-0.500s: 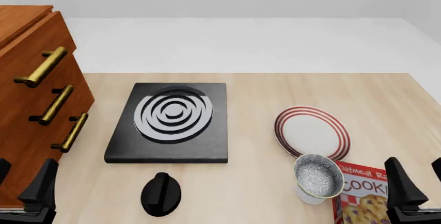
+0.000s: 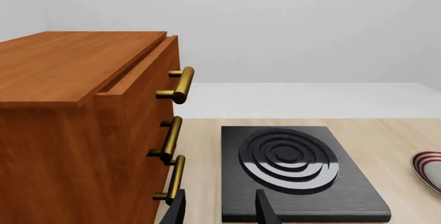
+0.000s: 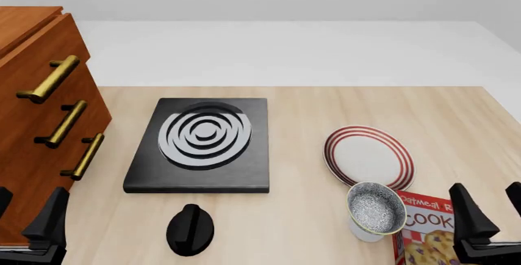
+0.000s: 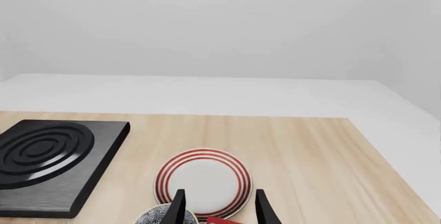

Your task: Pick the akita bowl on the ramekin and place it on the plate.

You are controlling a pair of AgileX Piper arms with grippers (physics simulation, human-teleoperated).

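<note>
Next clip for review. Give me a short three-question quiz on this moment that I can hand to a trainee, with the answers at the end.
1. True or false: the akita bowl already rests on the plate.
2. Which object lies directly right of the ramekin in the front view? A) the stove B) the cookie box C) the wooden drawer cabinet
3. Fill in: the right gripper holds ____.

Key:
1. False. The bowl sits on the ramekin, near the plate's closer edge.
2. B.
3. Nothing. Its fingers stand apart, near the table's closer edge, to the right of the bowl; the left gripper is likewise open and holds nothing.
</note>
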